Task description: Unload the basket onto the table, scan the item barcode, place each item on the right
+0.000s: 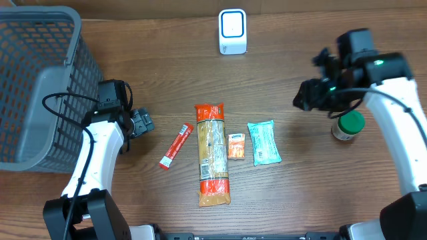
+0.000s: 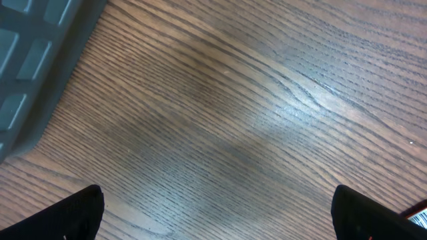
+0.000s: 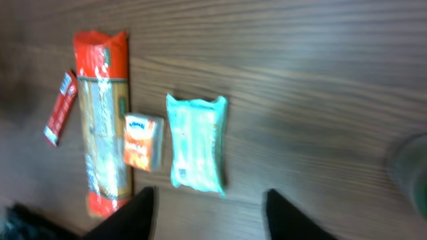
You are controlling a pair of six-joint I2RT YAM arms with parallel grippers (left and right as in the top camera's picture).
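A white scanner (image 1: 232, 31) stands at the back of the table. Lying in a row mid-table are a red stick packet (image 1: 176, 146), a long pasta bag (image 1: 212, 153), a small orange box (image 1: 236, 145) and a teal packet (image 1: 264, 142). The right wrist view shows the same teal packet (image 3: 197, 142), orange box (image 3: 143, 142) and pasta bag (image 3: 101, 120). My right gripper (image 1: 307, 97) hangs above the table right of the teal packet, its jaws (image 3: 210, 213) apart with nothing between them. My left gripper (image 1: 141, 123) is wide open over bare wood (image 2: 217, 220), left of the red packet.
A grey mesh basket (image 1: 40, 80) fills the back left corner, its edge (image 2: 40, 60) close to the left gripper. A green-lidded jar (image 1: 348, 125) stands under the right arm, blurred at the right wrist view's edge (image 3: 410, 173).
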